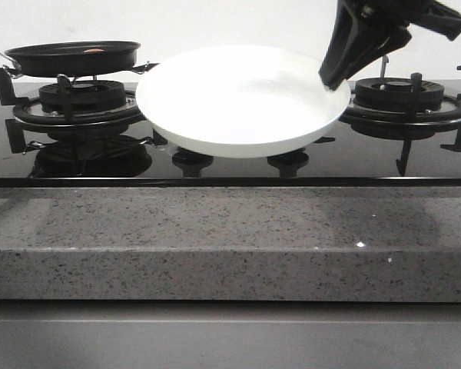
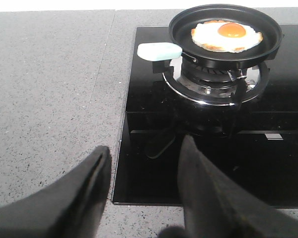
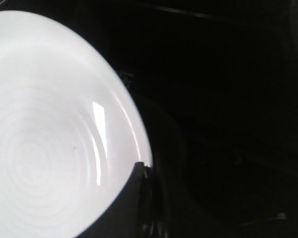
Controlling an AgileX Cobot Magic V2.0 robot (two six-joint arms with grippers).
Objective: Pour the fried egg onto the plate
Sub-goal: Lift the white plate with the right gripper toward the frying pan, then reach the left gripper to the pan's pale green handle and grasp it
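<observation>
A kitchen cooking station: a glossy black glass gas hob [image 1: 238, 165] carries two burners with black pan supports, one at the left [image 1: 81, 98] and one at the right [image 1: 399, 94], and is set into a speckled grey stone countertop [image 1: 230, 238] against a plain pale wall [image 1: 215, 23]. A black frying pan [image 2: 226, 32] with a pale handle [image 2: 159, 51] sits on the left burner and holds a fried egg [image 2: 227, 35], while a white plate [image 1: 242, 100] is held above the hob.
</observation>
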